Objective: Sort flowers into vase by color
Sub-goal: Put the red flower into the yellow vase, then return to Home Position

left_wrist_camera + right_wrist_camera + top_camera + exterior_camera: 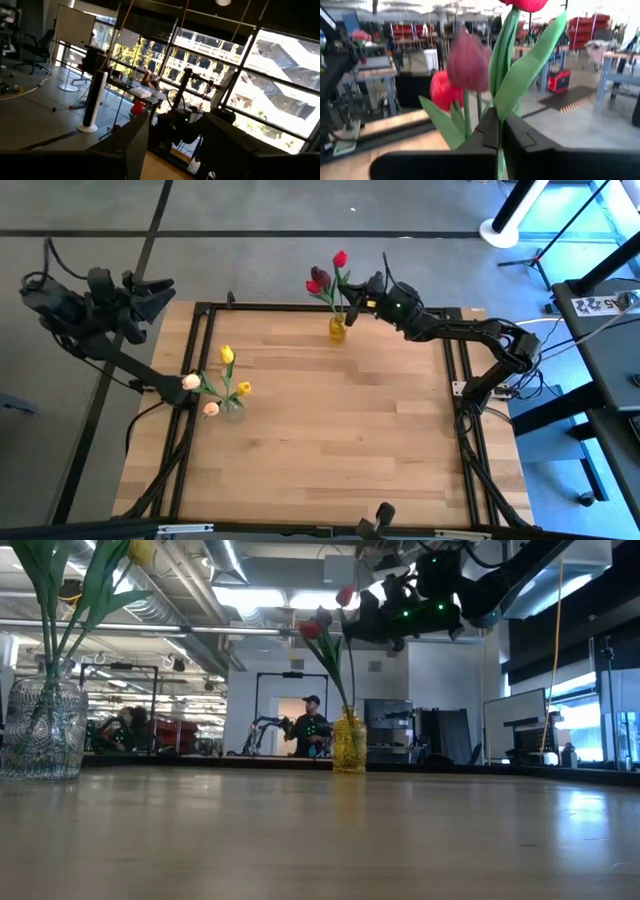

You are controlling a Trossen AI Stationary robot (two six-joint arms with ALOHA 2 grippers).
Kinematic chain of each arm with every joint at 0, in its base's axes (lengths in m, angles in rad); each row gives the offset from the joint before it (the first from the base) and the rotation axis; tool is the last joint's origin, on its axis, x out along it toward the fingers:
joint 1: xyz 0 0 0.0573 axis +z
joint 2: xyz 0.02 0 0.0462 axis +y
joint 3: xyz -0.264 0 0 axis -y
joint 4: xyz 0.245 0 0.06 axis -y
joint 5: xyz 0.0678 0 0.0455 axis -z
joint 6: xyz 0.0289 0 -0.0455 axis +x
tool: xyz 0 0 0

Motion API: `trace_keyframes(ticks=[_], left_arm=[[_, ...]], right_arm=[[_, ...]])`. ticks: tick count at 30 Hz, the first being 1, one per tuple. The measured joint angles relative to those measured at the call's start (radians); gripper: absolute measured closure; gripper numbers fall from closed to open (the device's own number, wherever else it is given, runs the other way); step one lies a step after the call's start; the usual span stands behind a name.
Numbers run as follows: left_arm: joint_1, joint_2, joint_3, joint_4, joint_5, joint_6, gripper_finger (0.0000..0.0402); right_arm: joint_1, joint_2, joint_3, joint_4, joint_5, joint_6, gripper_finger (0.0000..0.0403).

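A yellow vase (337,330) stands at the table's far edge, right of the middle, and holds a maroon tulip (318,276) and a red tulip (442,90). My right gripper (364,300) is shut on the stem of a taller red tulip (340,258) just above that vase. A clear glass vase (233,408) near the left edge holds yellow tulips (227,354) and cream-peach tulips (191,381). My left gripper (158,288) is open and empty, raised beyond the table's far left corner. My right gripper pinches the tall red tulip's green stem (499,131) between its two fingers, below the head and beside a long leaf (530,65). The fingers come level from the table's right side and lie across the stem. The tulip stands upright, its stem running down toward the yellow vase (349,740).
A black frame rail (300,308) runs around the wooden table top. A broad stretch of bare wood (340,440) lies between the two vases and the near edge. In the low view a person (312,725) stands in the room beyond the table.
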Motion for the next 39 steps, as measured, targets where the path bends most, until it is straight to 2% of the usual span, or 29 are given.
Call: trace_keyframes(ticks=[8, 11, 20, 22, 25, 31, 35, 39], left_arm=[[0.000, -0.005, 0.009, -0.001, -0.101, 0.003, 0.0223], [0.000, -0.005, 0.009, -0.002, -0.101, -0.038, 0.0223], [0.000, -0.008, 0.009, -0.008, -0.105, -0.020, 0.0223], [0.000, -0.009, 0.009, -0.011, -0.086, -0.021, 0.0223], [0.000, -0.025, 0.009, -0.050, 0.023, -0.011, 0.0223], [0.000, -0.124, 0.003, -0.206, 0.154, -0.009, 0.0223], [0.000, -0.211, -0.052, -0.225, 0.202, -0.008, 0.0223], [0.000, -0.287, -0.194, -0.191, 0.195, 0.019, 0.0223]], right_arm=[[0.000, 0.000, 0.000, -0.157, -0.011, -0.008, 0.0351], [0.000, -0.003, 0.004, -0.185, -0.044, -0.028, 0.0325], [0.000, -0.126, 0.040, -0.488, -0.081, -0.054, 0.0234], [0.000, -0.174, 0.040, -0.552, -0.107, -0.079, 0.0221], [0.022, -0.245, 0.040, -0.658, -0.114, -0.086, 0.0207], [0.115, -0.415, 0.040, -0.803, -0.068, 0.031, 0.0210], [0.270, -0.472, 0.040, -0.745, 0.025, 0.053, 0.0240], [0.412, -0.478, 0.040, -0.685, 0.092, 0.114, 0.0278]])
